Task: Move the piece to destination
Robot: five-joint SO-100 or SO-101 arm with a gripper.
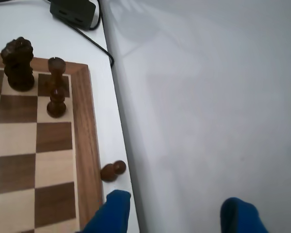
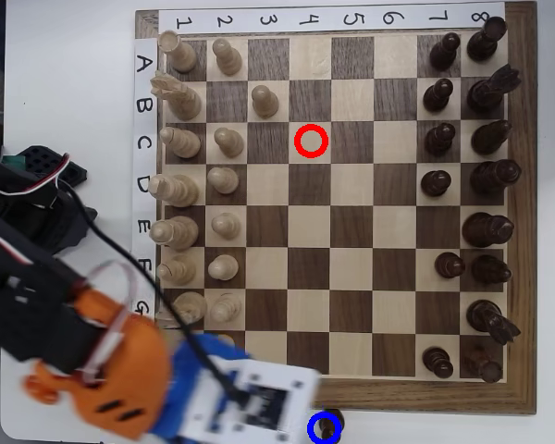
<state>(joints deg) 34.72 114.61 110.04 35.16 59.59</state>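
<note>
The jaws of the gripper stand apart and empty high up and to one side of the dark pawn, which lies tipped on the table beside the chessboard, inside the blue ring, so I judge delivery finished, only withdrawal remaining.

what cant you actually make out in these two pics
- Overhead view: the arm covers the board corner's pale pieces and the fingers.
- Wrist view: only the blue fingers tips show, cut by the bottom edge.
- Wrist view: the blue ring around the fallen pawn is not visible.
</note>
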